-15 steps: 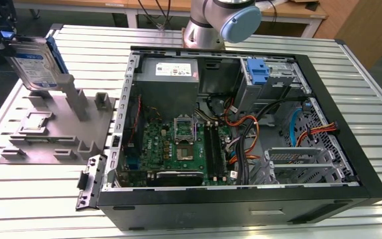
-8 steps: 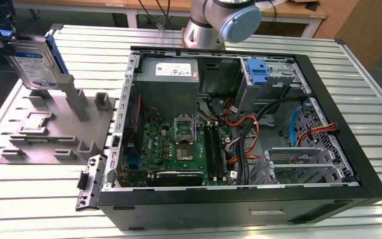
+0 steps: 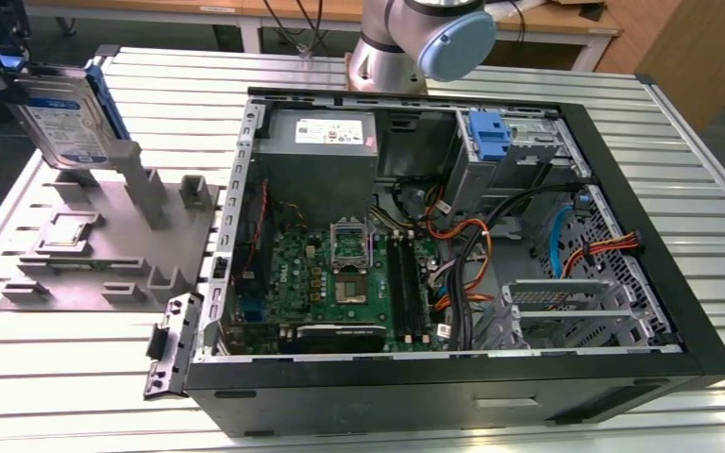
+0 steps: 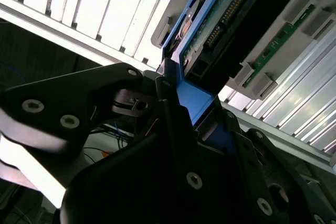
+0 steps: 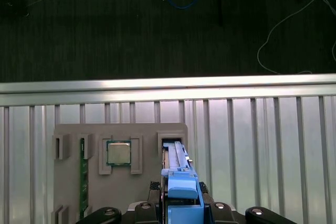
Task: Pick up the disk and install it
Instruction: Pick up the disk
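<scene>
While the gripper [image 5: 181,209] is clamped tight on the blue carrier frame [image 4: 197,100] of the disk [image 3: 67,113], the drive hangs upright over the far end of the grey plastic stand [image 3: 98,236], which lies just beside the open computer case [image 3: 463,236] on the exterior view's left. Seen in the first wrist view, the disk's edge runs down toward the stand's slot [image 5: 167,144], next to a processor chip [image 5: 118,153] and a green memory stick [image 5: 83,177] seated in the stand. Whether its lower end sits in that slot cannot be told.
</scene>
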Available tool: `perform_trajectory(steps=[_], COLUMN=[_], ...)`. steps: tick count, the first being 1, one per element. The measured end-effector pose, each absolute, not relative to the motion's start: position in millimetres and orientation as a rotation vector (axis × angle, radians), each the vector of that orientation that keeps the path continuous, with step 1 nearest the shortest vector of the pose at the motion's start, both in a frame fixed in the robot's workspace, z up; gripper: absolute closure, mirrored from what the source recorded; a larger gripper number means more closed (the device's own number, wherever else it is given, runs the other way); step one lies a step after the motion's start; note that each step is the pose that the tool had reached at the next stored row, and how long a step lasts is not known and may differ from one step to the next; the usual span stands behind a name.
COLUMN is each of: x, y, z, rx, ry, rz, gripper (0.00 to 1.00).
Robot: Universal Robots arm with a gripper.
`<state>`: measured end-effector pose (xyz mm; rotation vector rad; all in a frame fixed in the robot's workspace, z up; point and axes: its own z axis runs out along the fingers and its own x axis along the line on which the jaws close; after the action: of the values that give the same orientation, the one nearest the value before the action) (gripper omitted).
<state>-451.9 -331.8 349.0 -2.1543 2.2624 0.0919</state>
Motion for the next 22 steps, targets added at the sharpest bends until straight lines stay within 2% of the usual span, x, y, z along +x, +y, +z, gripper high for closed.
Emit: perform_trajectory(steps=[22], x=[-451.9], y=[-331.8], z=[356.5], rx=[-2.154], ry=[2.262], rz=[0.092], gripper=[0.63])
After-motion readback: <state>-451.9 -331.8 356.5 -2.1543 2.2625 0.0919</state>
